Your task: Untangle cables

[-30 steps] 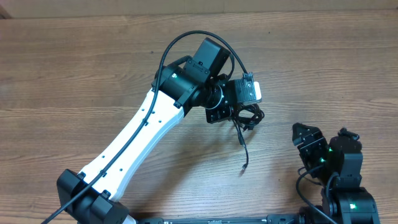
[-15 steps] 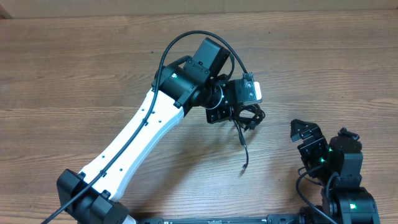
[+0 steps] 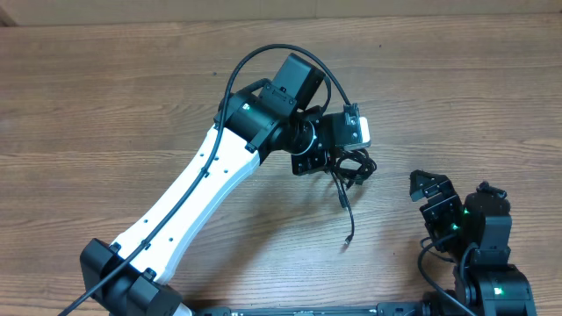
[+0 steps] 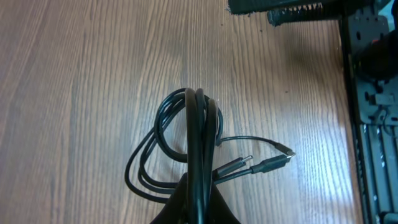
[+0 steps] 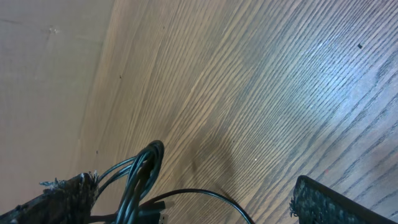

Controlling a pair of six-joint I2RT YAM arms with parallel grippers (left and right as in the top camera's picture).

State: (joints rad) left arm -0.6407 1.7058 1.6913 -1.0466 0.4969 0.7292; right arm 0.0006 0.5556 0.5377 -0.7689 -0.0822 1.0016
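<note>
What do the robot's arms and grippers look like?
The left arm has a long white link with black joints, a black wire looping over its wrist and a green light. The right arm is all black with green lights. Its fingers are dark and rough.

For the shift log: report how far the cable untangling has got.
Done: nothing separated; the thin black cables are one looped bundle. In hand: the left gripper is shut on that bundle over the wooden table, one plug end trailing. Left: the right gripper, open and apart from the bundle, has yet to take a strand and pull it free.
</note>
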